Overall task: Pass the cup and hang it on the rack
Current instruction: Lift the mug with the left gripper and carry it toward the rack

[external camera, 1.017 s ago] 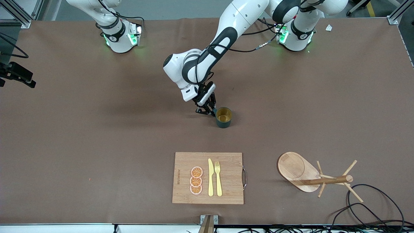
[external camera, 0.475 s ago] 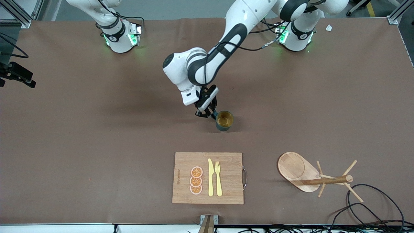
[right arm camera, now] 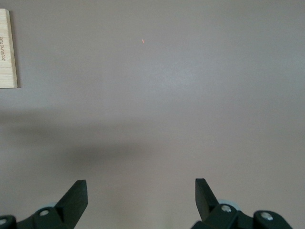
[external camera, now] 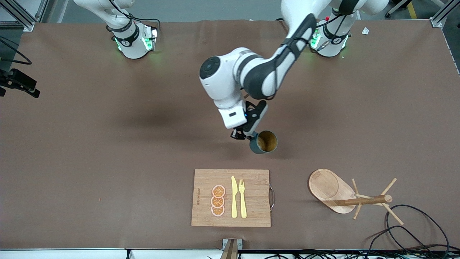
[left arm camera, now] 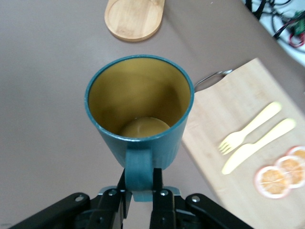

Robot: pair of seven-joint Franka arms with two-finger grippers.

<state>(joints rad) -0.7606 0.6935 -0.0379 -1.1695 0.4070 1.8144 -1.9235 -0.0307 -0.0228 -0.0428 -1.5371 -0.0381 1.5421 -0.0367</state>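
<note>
Cup (external camera: 264, 142) is up off the table right now, a dark teal ribbed mug with a yellowish-brown inside, dangling by its little side handle (left arm camera: 139, 167) from the left gripper (external camera: 245, 135). The wrist shot makes it pretty clear: both fingers (left arm camera: 161, 200) are pinched tight on that handle, and the mug tips outward so its open mouth shows. It hangs over bare brown table (external camera: 107, 144) around the middle, with its shadow on the surface just under it. Closer to the front camera sits a bamboo cutting board (external camera: 205, 180) with a metal handle on the edge toward the left arm's end, and on it are a yellow plastic knife (external camera: 234, 197), a yellow fork (external camera: 242, 198) right beside it, and three orange slices (external camera: 218, 200) stacked in a little column. The rack (external camera: 346, 197), a light wooden mug tree, is standing upright toward the left arm's end of the table, oval dished base flat on the table and the post with its thin pegs pointing up near some black cables (external camera: 406, 230). Cup and rack are well apart. The right gripper (right arm camera: 140, 193) shows at the left edge of the front view and in its own wrist camera, jaws spread wide with nothing between them, over plain table with a corner of the board in sight, and that arm just waits.
</note>
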